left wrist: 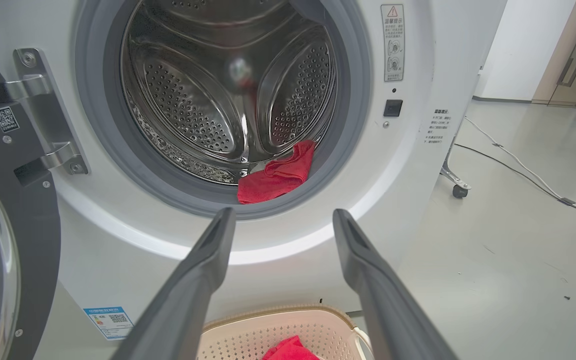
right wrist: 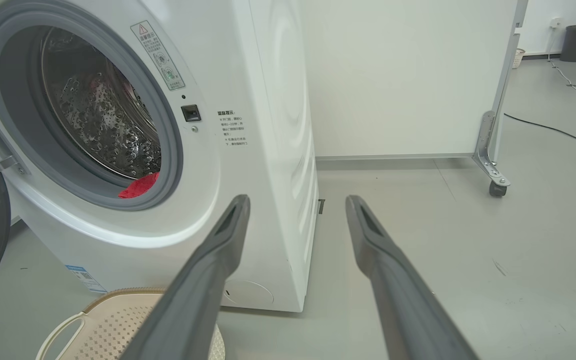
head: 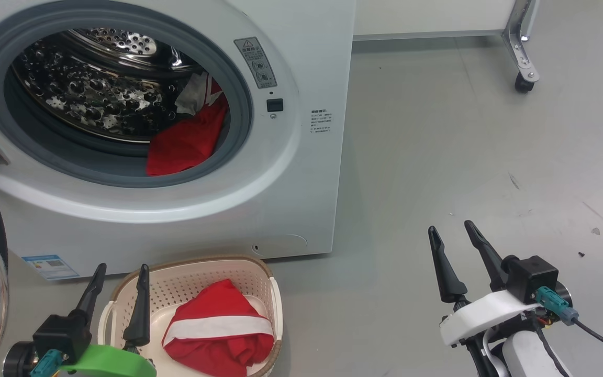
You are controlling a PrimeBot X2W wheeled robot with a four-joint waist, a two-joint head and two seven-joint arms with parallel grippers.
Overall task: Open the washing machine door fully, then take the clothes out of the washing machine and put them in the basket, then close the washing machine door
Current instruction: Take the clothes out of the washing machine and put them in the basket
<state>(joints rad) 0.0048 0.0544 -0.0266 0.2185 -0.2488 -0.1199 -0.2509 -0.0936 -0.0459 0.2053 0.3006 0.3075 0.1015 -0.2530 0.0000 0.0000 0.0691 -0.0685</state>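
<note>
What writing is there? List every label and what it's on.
No text reads clearly enough to quote.
Warning label on the washing machine: red triangle sign, characters too small.
Printed lines beside the port: blurred.
Blue sticker low on its front: too small.
QR sticker on the washing machine door: code, nothing legible.

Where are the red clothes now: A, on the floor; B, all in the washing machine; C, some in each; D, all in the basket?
C: red clothes lie inside the washing machine, and a striped red garment sits in the basket.
</note>
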